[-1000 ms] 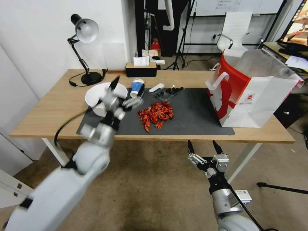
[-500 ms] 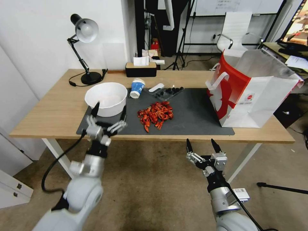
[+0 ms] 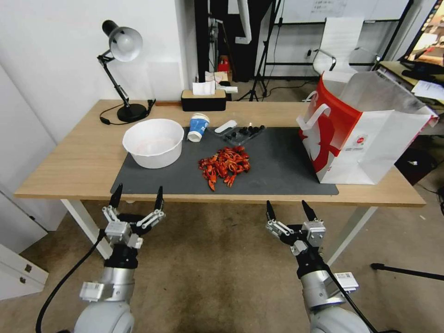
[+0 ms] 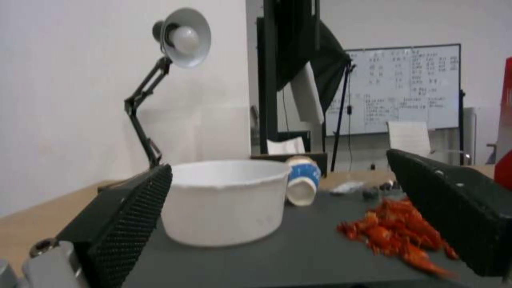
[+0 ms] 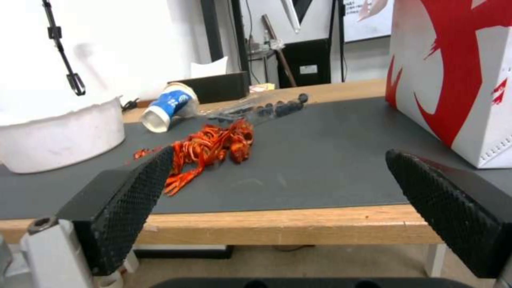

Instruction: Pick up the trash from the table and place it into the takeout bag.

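Both grippers, left (image 3: pixel 136 200) and right (image 3: pixel 286 211), hang spread before the worktop's (image 3: pixel 83 159) front edge; the loose red scraps (image 3: pixel 225 166) could scatter when pinched.

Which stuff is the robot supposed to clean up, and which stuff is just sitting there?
For the job:
white bowl
blue-and-white paper cup, on its side
red shells pile
clear tray of dark bits
takeout bag
left claw and right claw, both open in front of the table

Just lying about:
black desk lamp
tissue box
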Controlling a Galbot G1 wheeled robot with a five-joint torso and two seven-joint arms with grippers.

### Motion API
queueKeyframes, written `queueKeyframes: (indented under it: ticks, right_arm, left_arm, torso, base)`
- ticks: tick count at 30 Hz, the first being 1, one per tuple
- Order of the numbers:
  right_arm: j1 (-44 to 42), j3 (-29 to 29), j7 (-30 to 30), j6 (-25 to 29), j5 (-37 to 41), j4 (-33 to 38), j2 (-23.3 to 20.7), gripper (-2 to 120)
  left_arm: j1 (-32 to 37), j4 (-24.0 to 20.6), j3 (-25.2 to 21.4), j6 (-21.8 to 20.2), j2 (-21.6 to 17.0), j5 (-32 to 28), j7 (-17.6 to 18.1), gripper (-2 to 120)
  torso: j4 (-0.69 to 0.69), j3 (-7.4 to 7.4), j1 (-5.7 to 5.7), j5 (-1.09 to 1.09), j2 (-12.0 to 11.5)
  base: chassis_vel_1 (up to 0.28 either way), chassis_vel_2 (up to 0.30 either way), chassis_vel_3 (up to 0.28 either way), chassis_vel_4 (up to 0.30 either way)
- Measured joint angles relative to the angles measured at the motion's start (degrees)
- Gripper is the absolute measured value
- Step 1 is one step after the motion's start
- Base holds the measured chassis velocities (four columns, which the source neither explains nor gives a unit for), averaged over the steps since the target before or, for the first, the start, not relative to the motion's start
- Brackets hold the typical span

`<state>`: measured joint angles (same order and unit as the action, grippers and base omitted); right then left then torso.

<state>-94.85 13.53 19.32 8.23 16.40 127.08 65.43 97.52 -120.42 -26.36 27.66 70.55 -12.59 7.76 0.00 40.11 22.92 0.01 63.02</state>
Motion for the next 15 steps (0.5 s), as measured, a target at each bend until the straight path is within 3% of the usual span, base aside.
queueKeyframes:
  ticks: [5, 15]
  right_arm:
    - [0.00, -0.05, -0.01, 0.00, 0.01, 0.00, -0.17, 100]
    - [0.54, -0.06, 0.01, -0.02, 0.33, -0.47, -0.34, 100]
  left_arm:
    - [2.40, 0.00, 0.05, -3.52, 0.73, 0.75, 0.67, 100]
    - [2.57, 0.42, 0.20, -6.35, 0.18, -1.30, 1.50, 100]
  torso:
    - [0.00, 0.00, 0.00, 0.00, 0.00]
    - [0.00, 0.00, 0.00, -0.01, 0.00]
  base:
    - [0.000, 0.000, 0.000, 0.000]
    - [0.000, 0.000, 0.000, 0.000]
